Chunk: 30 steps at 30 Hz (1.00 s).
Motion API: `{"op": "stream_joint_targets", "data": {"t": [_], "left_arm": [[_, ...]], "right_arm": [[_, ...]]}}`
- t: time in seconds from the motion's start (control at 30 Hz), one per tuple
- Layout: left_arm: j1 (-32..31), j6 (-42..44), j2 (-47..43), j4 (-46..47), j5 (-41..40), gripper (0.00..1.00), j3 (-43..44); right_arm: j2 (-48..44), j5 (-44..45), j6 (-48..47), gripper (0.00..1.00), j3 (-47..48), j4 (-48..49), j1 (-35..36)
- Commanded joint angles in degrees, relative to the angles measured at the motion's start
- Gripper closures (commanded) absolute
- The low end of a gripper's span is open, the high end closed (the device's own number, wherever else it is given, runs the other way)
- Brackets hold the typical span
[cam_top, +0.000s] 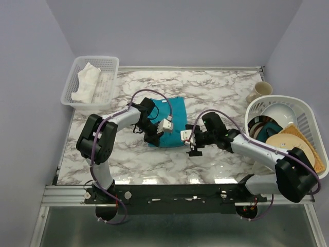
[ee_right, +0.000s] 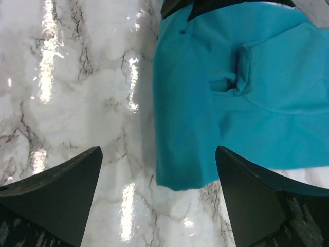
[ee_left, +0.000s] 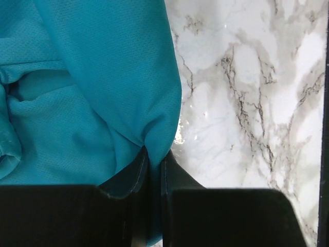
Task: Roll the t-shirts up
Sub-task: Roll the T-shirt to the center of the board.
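Note:
A teal-blue t-shirt [cam_top: 176,114] lies folded and bunched on the marble table, between the two arms. My left gripper [cam_top: 153,136] is at its near left edge. In the left wrist view this gripper [ee_left: 156,157] is shut on a pinched fold of the t-shirt [ee_left: 92,92], and the cloth drapes up and away from the jaws. My right gripper [cam_top: 192,146] sits at the shirt's near right corner. In the right wrist view it [ee_right: 159,177] stands wide open, and a folded corner of the t-shirt [ee_right: 185,149] lies on the table between its fingers [ee_right: 67,190], apart from both.
A white basket [cam_top: 110,64] holding a white cloth [cam_top: 86,82] stands at the back left. A cream mug [cam_top: 259,91] is at the back right. A white dish basket [cam_top: 308,110] with bowls and plates sits beside the right arm.

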Motion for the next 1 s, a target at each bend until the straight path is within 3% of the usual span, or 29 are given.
{"op": "stream_joint_targets", "data": {"t": [0.0, 0.2, 0.43, 0.53, 0.63, 0.67, 0.77, 0.93, 0.97], "left_arm": [[0.2, 1.3, 0.5, -5.9, 4.8, 0.92, 1.3], [0.2, 2.3, 0.8, -7.5, 5.3, 0.91, 2.3], [0.7, 3.7, 2.0, -9.4, 5.8, 0.91, 4.0], [1.2, 4.5, 2.3, -10.0, 6.2, 0.91, 4.4], [2.2, 5.9, 3.0, -11.7, 7.6, 0.90, 5.3], [2.6, 6.6, 3.2, -12.7, 8.1, 0.90, 5.9], [3.7, 7.4, 4.1, -15.3, 9.4, 0.90, 7.3], [4.6, 8.9, 3.9, -18.3, 10.1, 0.89, 7.6], [4.8, 9.0, 3.7, -19.2, 10.2, 0.88, 7.8]], "right_arm": [[2.8, 3.8, -1.4, 0.00, -0.4, 10.8, 2.9], [8.4, 5.9, -3.4, 0.00, 1.5, 10.7, 4.9], [13.4, 6.9, -8.3, 0.03, 6.5, 1.5, 7.6], [15.2, 7.2, -9.1, 0.18, 9.2, -2.0, 7.8], [17.0, 9.1, -7.1, 0.41, 10.8, -3.7, 7.9], [17.6, 9.4, -6.6, 0.54, 11.3, -4.4, 7.9], [18.4, 10.0, -4.1, 0.67, 12.9, -8.0, 7.9], [19.7, 9.3, -2.4, 0.75, 15.9, -14.5, 7.7], [19.9, 8.6, -2.4, 0.85, 17.2, -15.8, 7.2]]}}
